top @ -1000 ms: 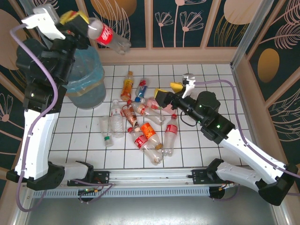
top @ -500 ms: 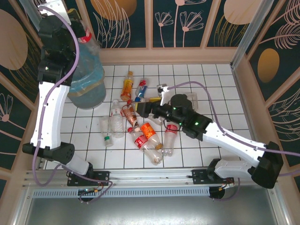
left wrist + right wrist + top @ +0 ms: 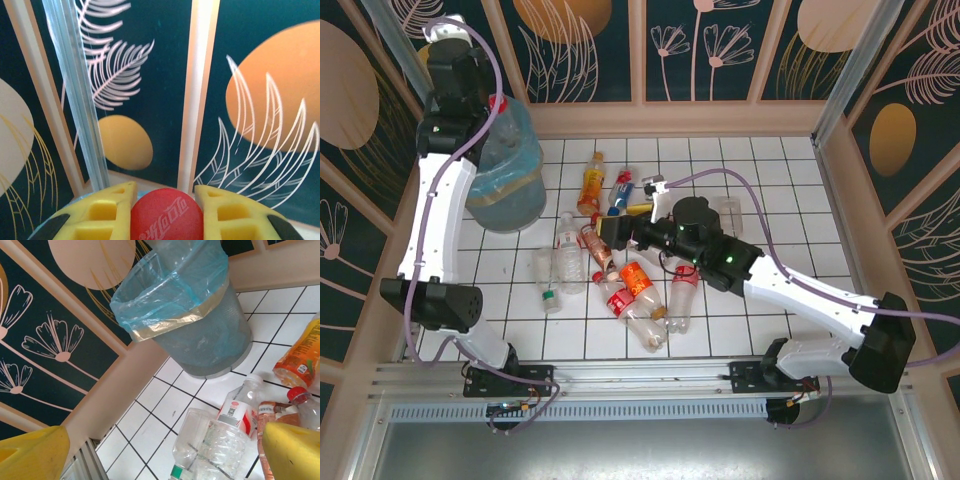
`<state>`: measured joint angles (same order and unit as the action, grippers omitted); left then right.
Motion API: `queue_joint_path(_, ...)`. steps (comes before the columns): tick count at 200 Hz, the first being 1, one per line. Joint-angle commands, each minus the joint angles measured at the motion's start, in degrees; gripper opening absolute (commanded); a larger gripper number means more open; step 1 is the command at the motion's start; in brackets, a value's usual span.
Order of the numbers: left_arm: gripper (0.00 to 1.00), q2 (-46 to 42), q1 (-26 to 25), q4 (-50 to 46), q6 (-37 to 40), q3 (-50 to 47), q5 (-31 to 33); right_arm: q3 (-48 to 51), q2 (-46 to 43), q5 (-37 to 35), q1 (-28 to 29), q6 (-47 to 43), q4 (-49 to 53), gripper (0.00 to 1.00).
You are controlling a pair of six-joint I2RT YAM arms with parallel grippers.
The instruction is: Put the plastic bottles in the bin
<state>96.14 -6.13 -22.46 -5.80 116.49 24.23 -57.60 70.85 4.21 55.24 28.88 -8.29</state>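
At the far left, the left gripper [image 3: 485, 97] hung over the bin [image 3: 506, 193], its yellow fingers [image 3: 107, 215] clamped on the held bottle [image 3: 498, 102]. In the left wrist view, a round red part of that bottle, marked with white script, sat squeezed between the two fingers, with the patterned wall [image 3: 250, 60] behind. From above, its red label showed just over the bin's mouth, above the blue bag [image 3: 516, 140]. Whether it touched the bag could not be told. The bin stood upright on the white tiles [image 3: 770, 170] in the far-left corner, with the bag folded over its rim.

Right of the bin, the other bottles [image 3: 620, 272] lay flat on the tiles in a loose pile near the middle. Closest to the bin were the white-capped bottle [image 3: 567, 243] and, nearer, the crushed bottle [image 3: 544, 272] with a green cap. The orange bottle [image 3: 590, 183] lay at the pile's far edge.

The right gripper [image 3: 608, 228] hovered over the pile's far side, pointing left toward the bin. Its fingers [image 3: 35, 452] stood wide apart with nothing between them. The right wrist view showed the white-capped and crushed bottles on the tiles under the gap. The right arm [image 3: 790, 285] stretched in from the near right.
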Motion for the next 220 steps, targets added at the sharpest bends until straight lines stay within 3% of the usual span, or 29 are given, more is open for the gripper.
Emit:
queue_joint_path(1,0.0,0.9,1.1,3.6,-1.0,-1.3,-1.2,0.4,-2.4,-2.2,0.5,-0.4,-1.1,0.99)
queue_joint_path(52,0.0,0.9,2.6,5.9,-1.7,-8.5,-1.2,2.8,-4.4,-3.8,0.7,0.8,-1.1,0.99)
queue_joint_path(96,0.0,-1.4,7.4,8.4,-7.3,-16.5,-9.3,2.7,-4.1,-3.3,0.7,1.7,-1.4,0.99)
queue_joint_path(115,0.04,-1.8,7.8,10.0,-7.4,-18.8,-11.7,2.6,-3.4,-3.2,0.8,2.0,-1.8,0.99)
queue_joint_path(170,0.03,0.3,8.2,11.0,-7.5,-21.3,-13.8,3.2,-1.9,-1.5,0.8,4.0,-4.2,0.99)
queue_joint_path(181,0.09,0.6,8.3,10.9,-7.4,-21.3,-14.4,3.1,-1.8,-1.7,0.9,4.1,-3.9,0.99)
queue_joint_path(200,0.34,0.8,8.3,10.8,-7.5,-21.3,-15.2,3.1,-1.7,-2.1,1.0,4.3,-3.5,0.99)
queue_joint_path(211,0.54,0.7,8.3,10.8,-7.6,-21.3,-15.2,3.1,-1.7,-2.2,0.9,4.3,-3.5,0.99)
queue_joint_path(220,0.58,0.6,8.3,10.9,-7.7,-21.3,-15.3,3.0,-1.6,-2.3,0.9,4.4,-3.5,0.99)
